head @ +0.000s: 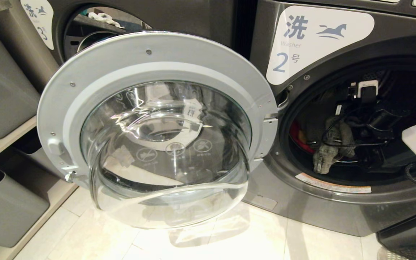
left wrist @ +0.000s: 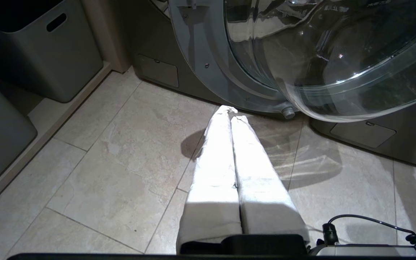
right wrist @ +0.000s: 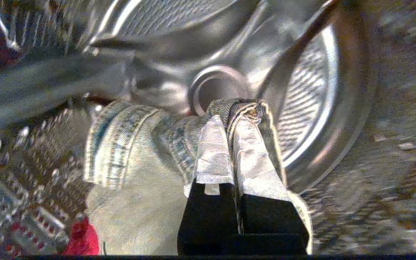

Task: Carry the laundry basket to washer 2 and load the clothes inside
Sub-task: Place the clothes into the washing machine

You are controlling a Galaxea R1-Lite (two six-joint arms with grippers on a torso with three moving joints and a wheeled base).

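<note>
1. with its door (head: 157, 119) swung fully open, washer 2 (head: 323, 202) is the landmark for all entries; dark grey front-loader, white label (head: 312, 39) w/ horse and large 2 above-left of the drum mouth.
2. door: round, grey-rimmed, clear bulged glass; hinged on the washer's left edge, hanging out over the floor in front of the neighbouring machine.
3. right gripper (right wrist: 235, 119): inside the washer's drum (right wrist: 302, 90), white-wrapped fingers (right wrist: 211, 155) pressed together, pinching a fold of the jeans (right wrist: 135, 173).
4. jeans: faded grey-blue denim, bunched inside the drum, one fold caught in the right gripper; in head view they show as a pale lump (head: 329, 151) low in the drum mouth.
5. pink-red garment (right wrist: 83, 238): inside the drum, just beside the jeans; seen as a red patch (head: 296, 139) at the left of the drum mouth in head view.
6. left gripper (left wrist: 231, 112): outside the washer, low over the floor tiles (left wrist: 121, 162), near the lower rim of the open door; white-wrapped fingers (left wrist: 215, 155) pressed together, holding nothing.
7. grey bins (head: 2, 94): on shelving well left of the washer, beyond the open door.
8. warning sticker (head: 332, 184): on the washer's lower door-ring.
</note>
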